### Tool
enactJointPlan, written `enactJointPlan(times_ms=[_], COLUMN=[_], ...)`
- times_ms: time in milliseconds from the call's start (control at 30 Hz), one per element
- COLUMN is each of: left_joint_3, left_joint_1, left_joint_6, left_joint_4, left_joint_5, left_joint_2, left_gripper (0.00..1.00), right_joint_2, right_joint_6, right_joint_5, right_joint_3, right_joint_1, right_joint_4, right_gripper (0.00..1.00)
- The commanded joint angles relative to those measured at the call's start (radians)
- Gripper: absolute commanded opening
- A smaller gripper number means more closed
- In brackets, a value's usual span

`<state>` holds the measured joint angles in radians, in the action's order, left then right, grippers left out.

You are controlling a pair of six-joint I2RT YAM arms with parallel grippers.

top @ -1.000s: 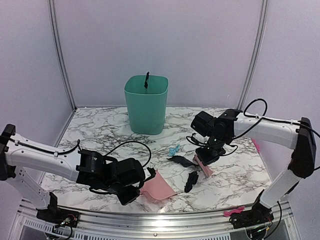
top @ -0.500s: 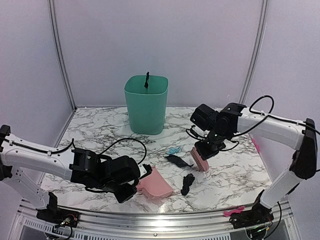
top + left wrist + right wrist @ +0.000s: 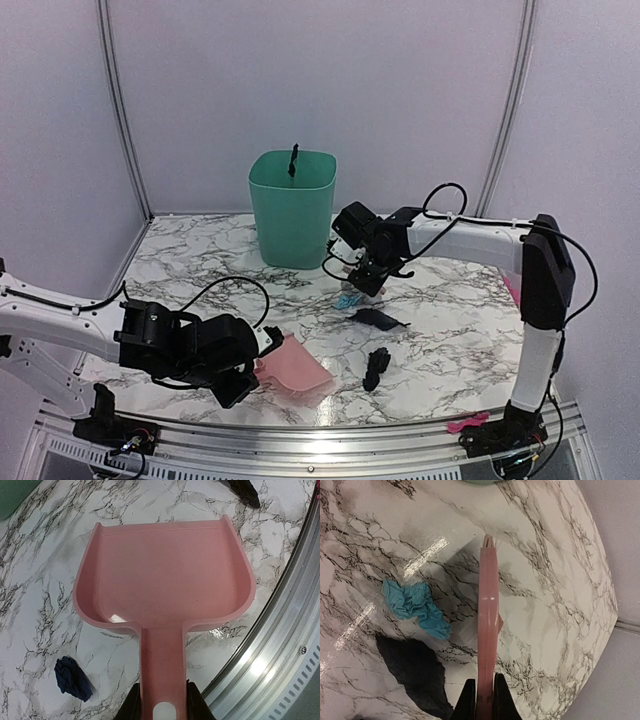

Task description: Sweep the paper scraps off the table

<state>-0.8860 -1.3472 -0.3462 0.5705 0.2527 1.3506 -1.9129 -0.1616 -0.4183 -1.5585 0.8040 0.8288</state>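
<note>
Jaws, left: clamped on pink dustpan (image 3: 165, 575) handle
Jaws, right: pinched tight on pink brush (image 3: 488, 610)
Scrap (image 3: 415, 605): light-blue, beside brush

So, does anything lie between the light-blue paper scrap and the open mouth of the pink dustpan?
Nothing visible does. The light-blue scrap lies beside the pink brush, and only bare table runs from it to the dustpan. The flat black scrap lies right of that line, the crumpled black one right of the dustpan.

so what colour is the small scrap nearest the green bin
The scrap is light blue, clearest in the right wrist view.
</note>
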Motion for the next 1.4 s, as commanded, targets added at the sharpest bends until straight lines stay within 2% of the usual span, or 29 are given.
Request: enactJointPlan(times_ms=[0, 233, 367, 500, 600, 700, 800, 900, 1033, 1233, 1367], left_joint_3=[0.026, 0.038, 0.032, 0.020, 0.007, -0.014, -0.040, -0.062, -0.071, -0.088, -0.096], left_joint_1=[0.005, 0.005, 0.006, 0.012, 0.018, 0.023, 0.042, 0.086, 0.122, 0.163, 0.206], left_joint_6=[-0.035, -0.030, -0.017, 0.003, 0.021, 0.053, 0.096, 0.152, 0.251, 0.385, 0.457], left_joint_4=[0.027, 0.027, 0.025, 0.019, 0.012, 0.009, 0.007, 0.005, 0.005, 0.004, 0.005], left_joint_5=[0.015, 0.034, 0.046, 0.050, 0.047, 0.035, 0.019, -0.009, -0.020, 0.019, 0.018], left_joint_2=[-0.059, -0.076, -0.065, -0.055, -0.034, -0.009, 0.008, 0.018, 0.024, 0.025, 0.009], left_gripper=[0.00, 0.00, 0.00, 0.00, 0.00, 0.00, 0.00, 0.00, 0.00, 0.00, 0.00], right_joint_2=[-0.001, 0.094, 0.168, 0.245, 0.313, 0.340, 0.335, 0.407, 0.645, 0.857, 0.863], right_joint_6=[-0.257, -0.385, -0.380, -0.297, -0.177, 0.053, 0.413, 0.682, 0.912, 1.032, 1.033], right_joint_5=[0.069, 0.195, 0.269, 0.317, 0.278, 0.090, -0.035, -0.027, 0.119, 0.268, 0.310], right_joint_3=[-0.019, 0.090, 0.182, 0.219, 0.226, 0.182, 0.109, 0.167, 0.324, 0.428, 0.512], right_joint_1=[0.004, 0.045, 0.076, 0.098, 0.104, 0.103, 0.102, 0.105, 0.104, 0.075, 0.058], right_joint_4=[-0.096, -0.028, 0.043, 0.079, 0.076, 0.091, 0.332, 0.533, 0.546, 0.548, 0.548], right_gripper=[0.00, 0.00, 0.00, 0.00, 0.00, 0.00, 0.00, 0.00, 0.00, 0.00, 0.00])
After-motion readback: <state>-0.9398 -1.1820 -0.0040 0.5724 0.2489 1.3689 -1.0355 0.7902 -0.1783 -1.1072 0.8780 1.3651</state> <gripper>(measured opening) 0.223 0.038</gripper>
